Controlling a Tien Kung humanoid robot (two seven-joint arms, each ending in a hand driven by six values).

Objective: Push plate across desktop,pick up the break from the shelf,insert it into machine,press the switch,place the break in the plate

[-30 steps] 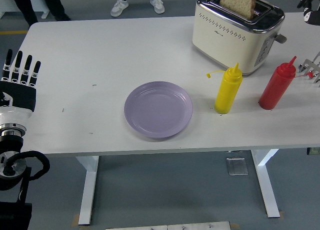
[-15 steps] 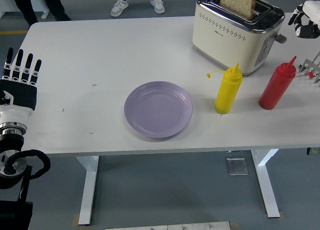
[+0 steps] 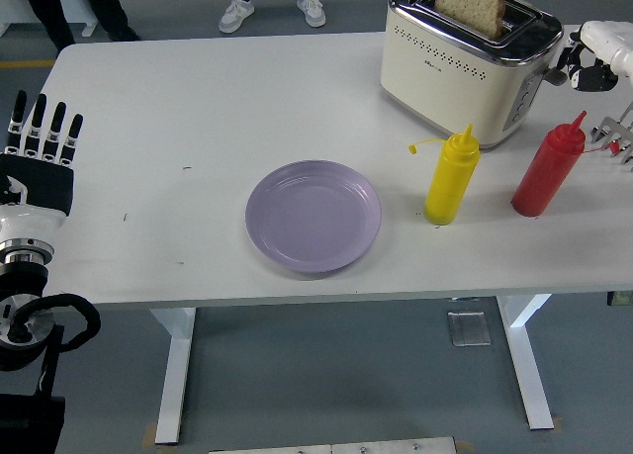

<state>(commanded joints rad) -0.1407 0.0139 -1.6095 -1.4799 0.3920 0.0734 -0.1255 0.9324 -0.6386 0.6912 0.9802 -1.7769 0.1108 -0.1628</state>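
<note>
Slice of brown-crusted bread (image 3: 473,4) stands upright in a slot of the cream-and-chrome metal toaster (image 3: 465,58), upper half showing above the top. Toaster sits at the far right of the white table (image 3: 178,108). Its lever knob (image 3: 556,75) sticks out from the right end face.

My right hand (image 3: 596,60), white and black, is just beside that knob, to the toaster's right; fingers curled in, holding nothing, contact with the knob unclear.

Round lilac plastic plate (image 3: 314,216) lies flat, nearer than the toaster and to its left, bare. Yellow squeeze bottle (image 3: 452,176) stands upright in front of the toaster; red squeeze bottle (image 3: 548,168) upright to the yellow one's right, apart from it.

My left hand (image 3: 40,157) rests well left of the toaster at the table's edge, fingers straight, holding nothing.

Shoes of people show beyond the table's far edge.
</note>
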